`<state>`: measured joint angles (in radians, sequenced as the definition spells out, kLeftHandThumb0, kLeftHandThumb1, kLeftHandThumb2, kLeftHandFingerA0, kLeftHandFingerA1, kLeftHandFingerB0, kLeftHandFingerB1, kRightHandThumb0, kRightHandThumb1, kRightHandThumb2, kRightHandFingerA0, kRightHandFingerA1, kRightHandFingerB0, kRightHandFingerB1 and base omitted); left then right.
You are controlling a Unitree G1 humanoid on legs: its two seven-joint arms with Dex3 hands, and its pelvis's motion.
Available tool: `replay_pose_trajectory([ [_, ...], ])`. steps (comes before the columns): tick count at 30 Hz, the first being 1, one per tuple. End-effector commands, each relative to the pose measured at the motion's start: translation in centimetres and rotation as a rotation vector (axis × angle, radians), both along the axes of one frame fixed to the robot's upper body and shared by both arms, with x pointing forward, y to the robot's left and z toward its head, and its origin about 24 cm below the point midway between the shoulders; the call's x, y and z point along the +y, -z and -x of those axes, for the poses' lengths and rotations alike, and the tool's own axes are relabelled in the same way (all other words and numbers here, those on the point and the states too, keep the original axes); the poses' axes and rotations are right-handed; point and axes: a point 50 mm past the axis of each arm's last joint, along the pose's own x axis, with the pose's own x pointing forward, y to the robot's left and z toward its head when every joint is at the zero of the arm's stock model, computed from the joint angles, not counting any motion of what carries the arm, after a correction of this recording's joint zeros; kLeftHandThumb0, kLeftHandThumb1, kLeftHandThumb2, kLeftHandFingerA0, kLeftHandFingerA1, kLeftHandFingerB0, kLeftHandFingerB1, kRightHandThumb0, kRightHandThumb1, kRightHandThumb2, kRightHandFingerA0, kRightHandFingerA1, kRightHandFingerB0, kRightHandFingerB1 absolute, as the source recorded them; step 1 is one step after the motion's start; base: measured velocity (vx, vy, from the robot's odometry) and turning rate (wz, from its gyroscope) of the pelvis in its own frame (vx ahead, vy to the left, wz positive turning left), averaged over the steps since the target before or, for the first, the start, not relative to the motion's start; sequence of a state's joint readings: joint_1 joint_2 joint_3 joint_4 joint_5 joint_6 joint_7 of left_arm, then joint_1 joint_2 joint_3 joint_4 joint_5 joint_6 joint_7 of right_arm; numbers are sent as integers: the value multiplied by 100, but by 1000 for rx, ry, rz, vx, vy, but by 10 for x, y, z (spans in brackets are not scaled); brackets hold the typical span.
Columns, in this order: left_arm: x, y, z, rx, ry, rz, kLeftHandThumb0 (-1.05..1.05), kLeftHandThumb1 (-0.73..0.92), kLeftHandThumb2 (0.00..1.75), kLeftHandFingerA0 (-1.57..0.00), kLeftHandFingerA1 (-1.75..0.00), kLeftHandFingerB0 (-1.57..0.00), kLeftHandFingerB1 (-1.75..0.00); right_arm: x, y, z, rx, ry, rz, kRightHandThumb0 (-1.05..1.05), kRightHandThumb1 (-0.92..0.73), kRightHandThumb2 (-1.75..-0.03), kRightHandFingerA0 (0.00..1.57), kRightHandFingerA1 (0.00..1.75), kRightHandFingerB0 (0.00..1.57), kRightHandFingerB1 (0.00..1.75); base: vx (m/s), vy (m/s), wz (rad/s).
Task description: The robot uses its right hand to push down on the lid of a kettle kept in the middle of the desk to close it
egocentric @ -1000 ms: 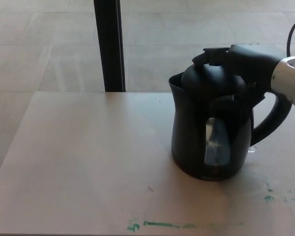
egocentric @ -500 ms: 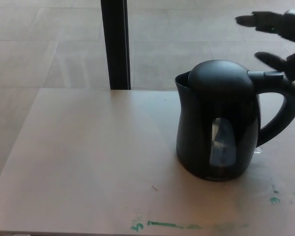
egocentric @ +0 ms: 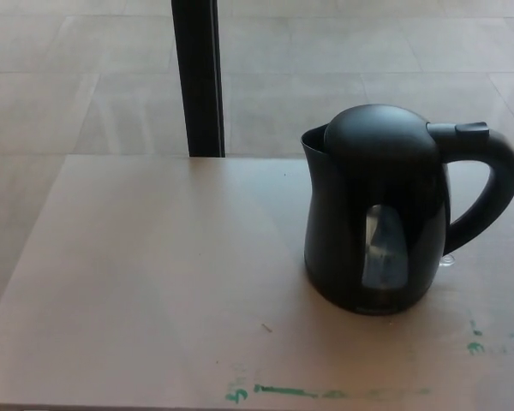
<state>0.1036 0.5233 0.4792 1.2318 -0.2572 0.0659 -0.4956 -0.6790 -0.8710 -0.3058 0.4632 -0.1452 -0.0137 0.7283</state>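
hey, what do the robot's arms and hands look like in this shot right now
Neither arm nor hand shows in the head view at this moment, so their look cannot be described from it. All that is visible is the black kettle with its lid down, standing on the pale desk, which has green marks near its front edge, and a dark post behind.

The kettle (egocentric: 379,210) stands upright near the desk's (egocentric: 146,282) right edge, its handle (egocentric: 488,193) toward that edge. The desk surface toward the left edge lies open. A black post (egocentric: 199,77) rises behind the far edge.
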Motion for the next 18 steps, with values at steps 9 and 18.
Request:
replay_pose_trajectory([
  [9, 6, -5, 8, -12, -47, 2, -64, 64, 60, -55, -54, -36, -35, -84, 155, 135, -142, 466, -507, -75, -67, -109, 1, 45, 7, 34, 0, 0, 0],
  [18, 2, -3, 3, -30, -23, 3, -65, 66, 60, -50, -54, -30, -34, -77, 256, 197, -134, 827, -758, -70, -76, -99, 11, 44, 5, 32, 0, 0, 0],
])
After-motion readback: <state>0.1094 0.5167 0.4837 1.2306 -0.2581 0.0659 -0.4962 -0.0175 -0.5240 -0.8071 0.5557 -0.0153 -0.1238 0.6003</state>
